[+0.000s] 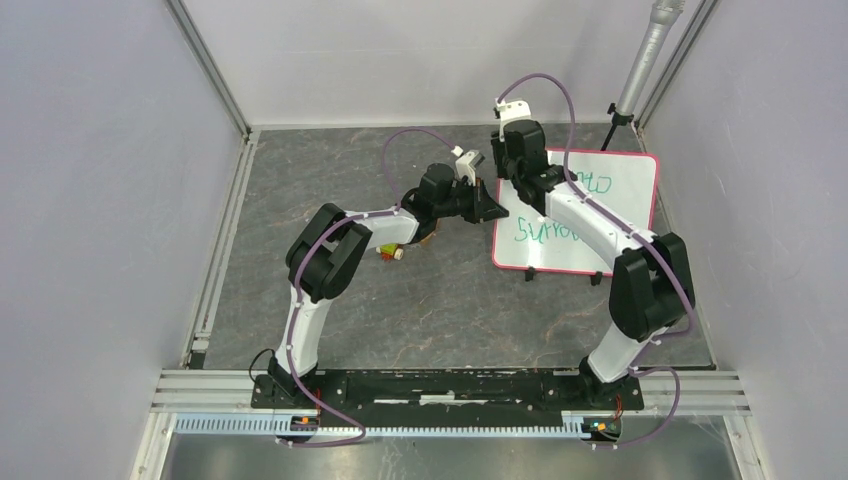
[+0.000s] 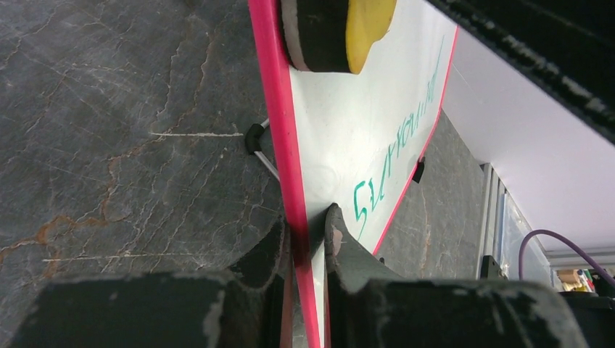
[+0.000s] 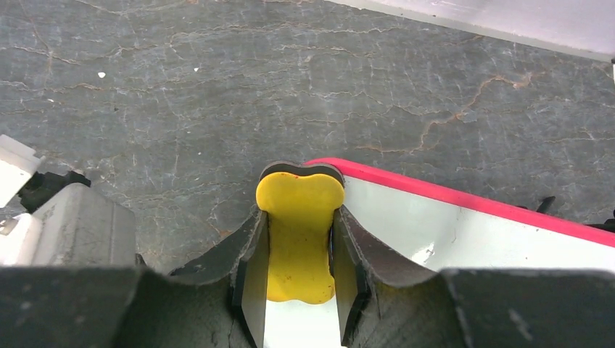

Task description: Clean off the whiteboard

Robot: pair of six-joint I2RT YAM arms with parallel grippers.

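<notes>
Fingers of the left gripper [image 2: 304,232] are pinching the pink left edge of the whiteboard [image 1: 625,215], which is sitting on the table [image 1: 330,300] at its right side; the right gripper [image 3: 299,216] is clasping a yellow eraser [image 3: 299,246] against the board's far-left corner.

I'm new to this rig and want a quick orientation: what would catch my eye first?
The pink-framed whiteboard with green writing stands out at the far right of the dark table. The left gripper clamps its left edge, and the right gripper holds a yellow eraser at its far-left corner.
</notes>
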